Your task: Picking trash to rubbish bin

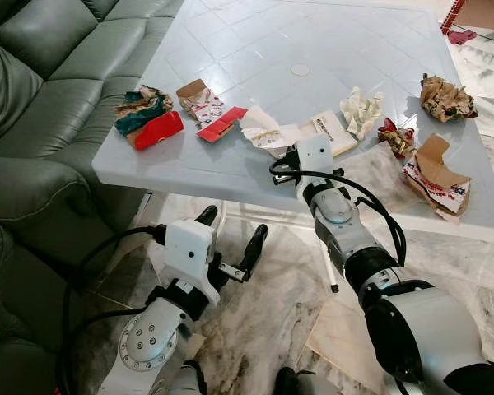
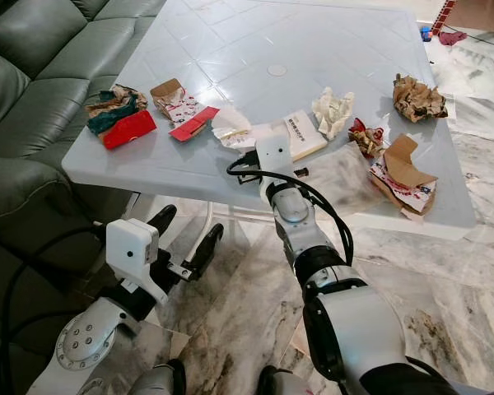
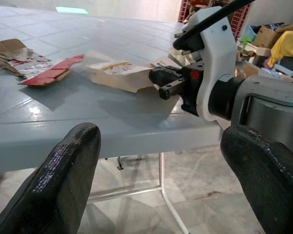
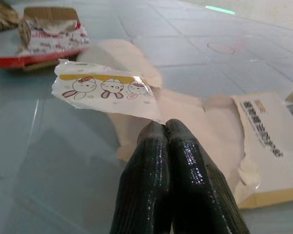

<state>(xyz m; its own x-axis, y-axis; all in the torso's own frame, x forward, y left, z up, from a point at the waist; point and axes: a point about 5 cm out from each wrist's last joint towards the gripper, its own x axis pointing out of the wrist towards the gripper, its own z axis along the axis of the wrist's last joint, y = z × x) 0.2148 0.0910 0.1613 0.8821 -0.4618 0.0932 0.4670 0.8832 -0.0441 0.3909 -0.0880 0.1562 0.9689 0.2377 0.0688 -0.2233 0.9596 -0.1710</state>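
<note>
right gripper (image 4: 167, 127) — fingers pressed together, tips at torn wrapper (image 4: 107, 91) on table (image 1: 230, 49) | left gripper (image 1: 230, 240) — wide apart, empty

The table (image 1: 230, 49) is pale blue-grey with a moulded square-tile pattern; the sofa (image 1: 41, 74) on the left is dark grey-green. The near wrapper (image 4: 105, 92) is white with a yellow band and small cartoon animals. A flat box (image 4: 271, 146) to its right is cream with black print. Far left lies a red packet (image 1: 159, 132). The floor (image 1: 272, 329) is grey-veined marble. Both grippers' fingers (image 4: 176, 190) are glossy black.
</note>
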